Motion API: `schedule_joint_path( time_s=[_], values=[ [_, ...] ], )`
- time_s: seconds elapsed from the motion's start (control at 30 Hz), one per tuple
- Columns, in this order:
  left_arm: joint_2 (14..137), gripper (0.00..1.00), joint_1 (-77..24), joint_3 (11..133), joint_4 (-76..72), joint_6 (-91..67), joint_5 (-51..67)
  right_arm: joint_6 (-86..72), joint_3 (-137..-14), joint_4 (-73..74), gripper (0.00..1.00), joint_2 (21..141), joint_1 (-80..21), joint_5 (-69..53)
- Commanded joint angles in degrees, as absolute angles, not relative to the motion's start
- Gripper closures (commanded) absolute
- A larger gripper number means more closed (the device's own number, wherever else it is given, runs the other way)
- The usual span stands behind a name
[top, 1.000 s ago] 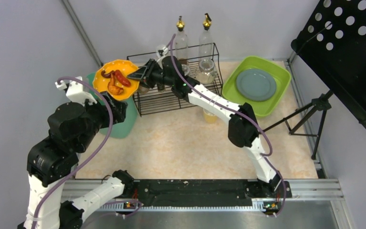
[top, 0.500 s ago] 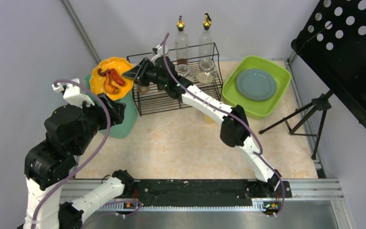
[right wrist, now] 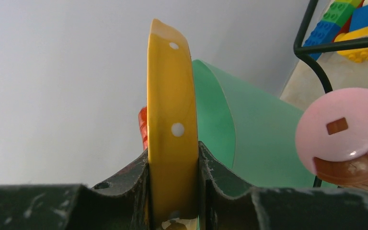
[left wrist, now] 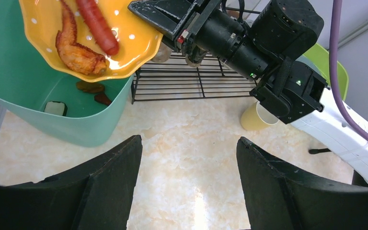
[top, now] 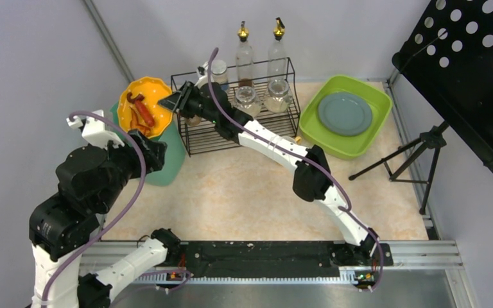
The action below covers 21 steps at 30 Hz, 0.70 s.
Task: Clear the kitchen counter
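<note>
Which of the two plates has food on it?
The yellow plate, gripped at its rim by the right gripper and tilted over the teal bin; the grey plate lies bare in the lime-green tub.

I had open kitchen counter (top: pixel 231 199) through the middle of the top view, right ahead of the spread left gripper (left wrist: pixel 188 141). The upper left was crowded: teal bin (top: pixel 167 163), tilted plate (top: pixel 140 106) above it, wire rack (top: pixel 199 140) beside them. My right arm (top: pixel 273 142) slanted from lower right up to the plate, fencing off the lime tub (top: pixel 337 151) at upper right.
</note>
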State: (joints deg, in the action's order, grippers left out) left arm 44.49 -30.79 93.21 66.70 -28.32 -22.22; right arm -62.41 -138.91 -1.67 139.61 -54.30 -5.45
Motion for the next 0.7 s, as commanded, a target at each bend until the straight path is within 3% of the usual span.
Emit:
schedule_joint_path(
  time_s=[0.0, 0.67],
  values=[
    [43.62, 0.23, -30.59, 93.16, 66.17, -27.6, -23.21, -59.43, -145.84, -18.5, 1.0, 138.52, -55.64, -2.29],
    [43.07, 0.23, -30.72, 92.94, 66.62, -27.57, -23.34, -38.23, -143.59, -33.34, 1.0, 139.05, -58.99, 1.61]
  ],
)
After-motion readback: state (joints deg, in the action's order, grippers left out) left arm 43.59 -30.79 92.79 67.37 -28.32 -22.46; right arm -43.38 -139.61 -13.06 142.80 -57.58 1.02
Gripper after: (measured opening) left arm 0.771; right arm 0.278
